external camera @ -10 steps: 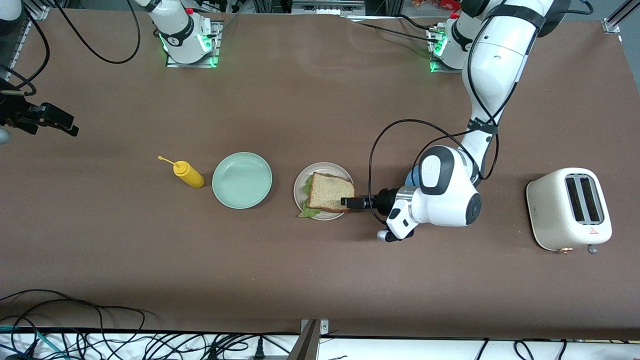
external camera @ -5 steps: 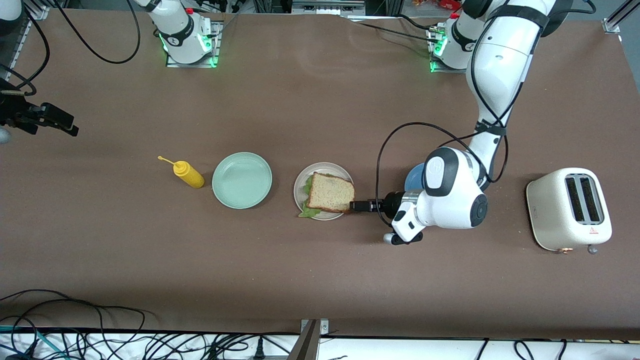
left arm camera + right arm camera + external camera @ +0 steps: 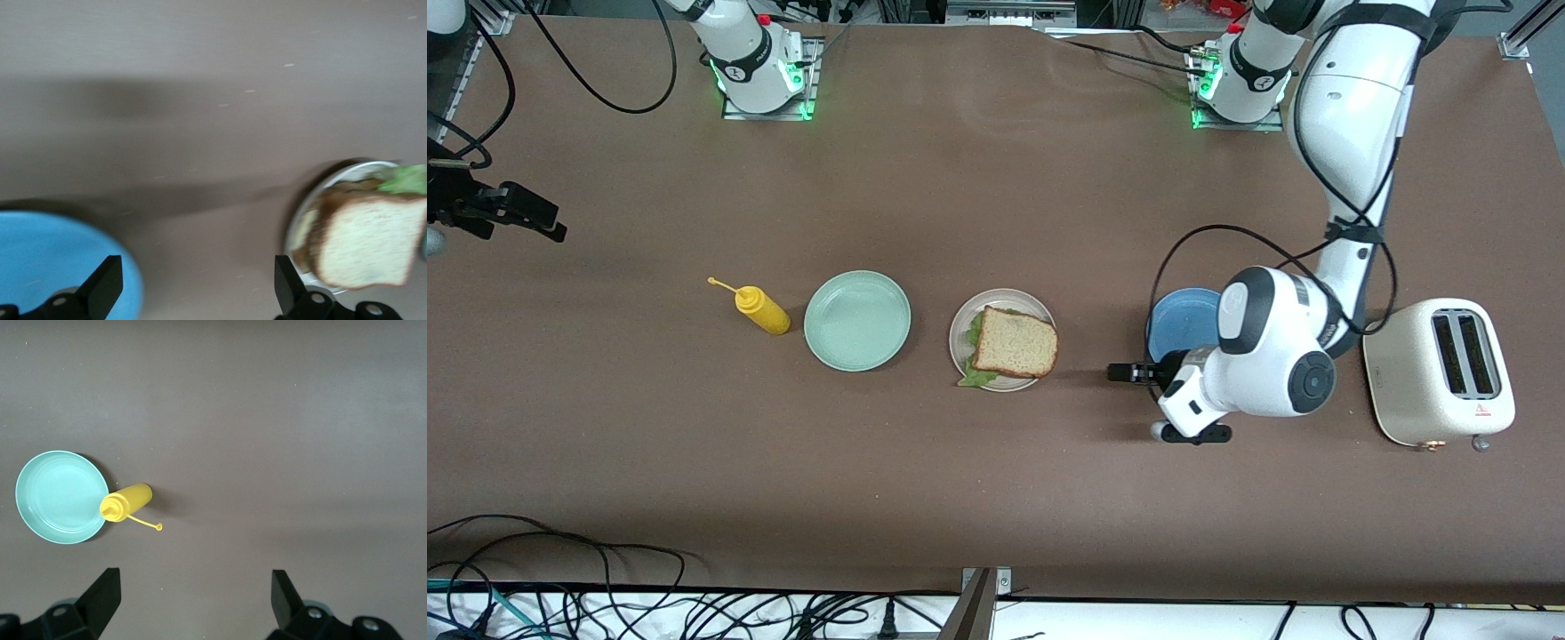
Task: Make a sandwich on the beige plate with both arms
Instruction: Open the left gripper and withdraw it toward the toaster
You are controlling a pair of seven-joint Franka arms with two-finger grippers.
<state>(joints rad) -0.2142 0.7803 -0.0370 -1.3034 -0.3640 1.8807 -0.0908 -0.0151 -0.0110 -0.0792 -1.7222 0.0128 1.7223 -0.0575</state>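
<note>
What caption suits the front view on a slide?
Finished sandwich on beige plate; open left gripper beside blue plate.

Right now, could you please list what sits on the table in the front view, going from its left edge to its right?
Yellow bottle → green plate → sandwich on the beige plate → blue plate → toaster.
</note>
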